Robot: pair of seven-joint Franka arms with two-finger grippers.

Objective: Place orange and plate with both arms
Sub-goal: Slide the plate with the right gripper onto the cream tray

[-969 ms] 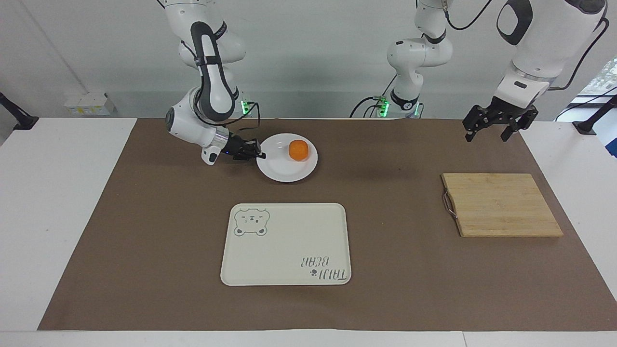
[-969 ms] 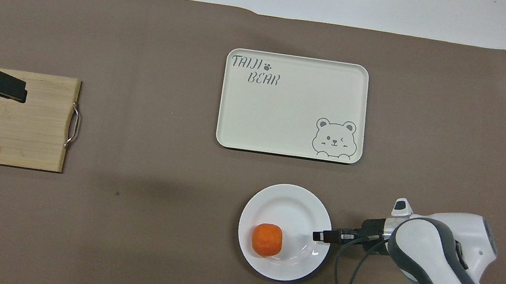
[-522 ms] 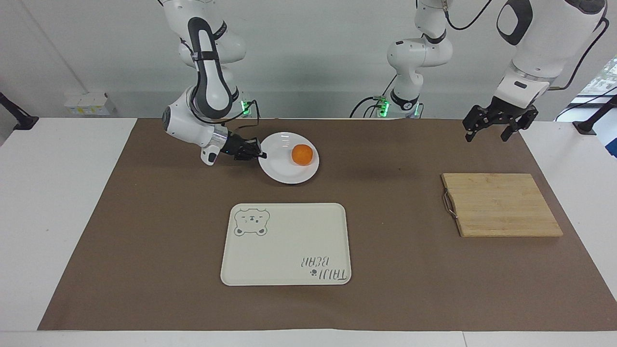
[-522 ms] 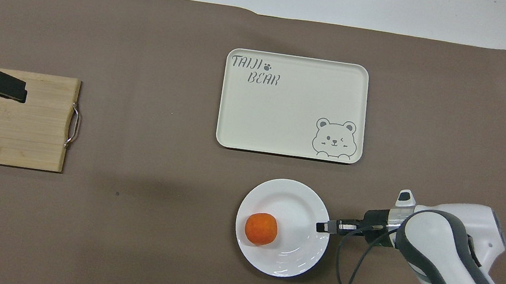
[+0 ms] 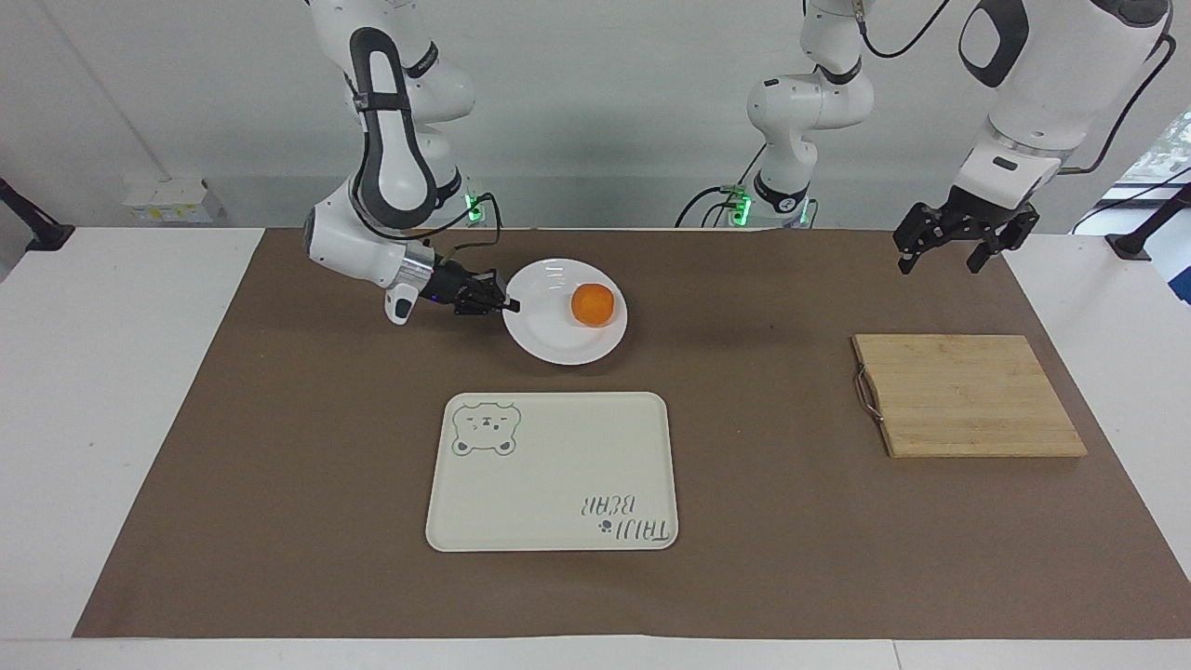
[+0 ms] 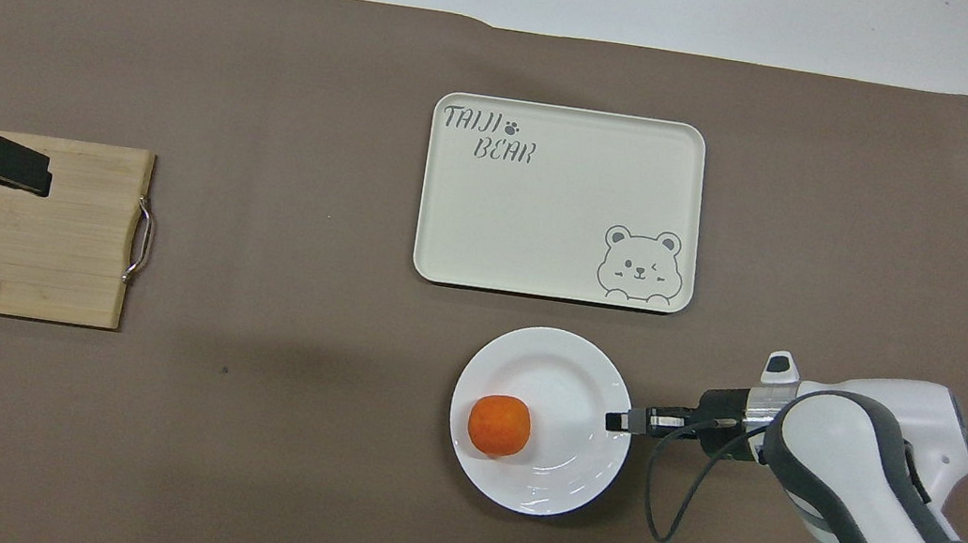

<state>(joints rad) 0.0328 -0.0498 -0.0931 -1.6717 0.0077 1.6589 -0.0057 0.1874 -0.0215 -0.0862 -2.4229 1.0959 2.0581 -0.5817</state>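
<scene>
The white plate (image 5: 558, 342) lies between the robots and the cream tray, with the orange (image 5: 593, 304) on it, toward the left arm's end of the plate. My right gripper (image 5: 510, 304) is shut on the plate's rim at the right arm's end. In the overhead view the right gripper (image 6: 615, 420) pinches the rim of the plate (image 6: 564, 373), and the orange (image 6: 499, 425) sits apart from it. My left gripper (image 5: 942, 249) hangs open and empty in the air by the cutting board, waiting.
A cream rectangular tray with a bear drawing (image 5: 558, 470) lies mid-table, just beside the plate and farther from the robots. A bamboo cutting board with a metal handle (image 5: 968, 395) lies toward the left arm's end. A brown mat covers the table.
The right gripper has carried the plate with the orange away from the robots, closer to the tray. The orange has shifted a little on the plate. The left arm has not moved.
</scene>
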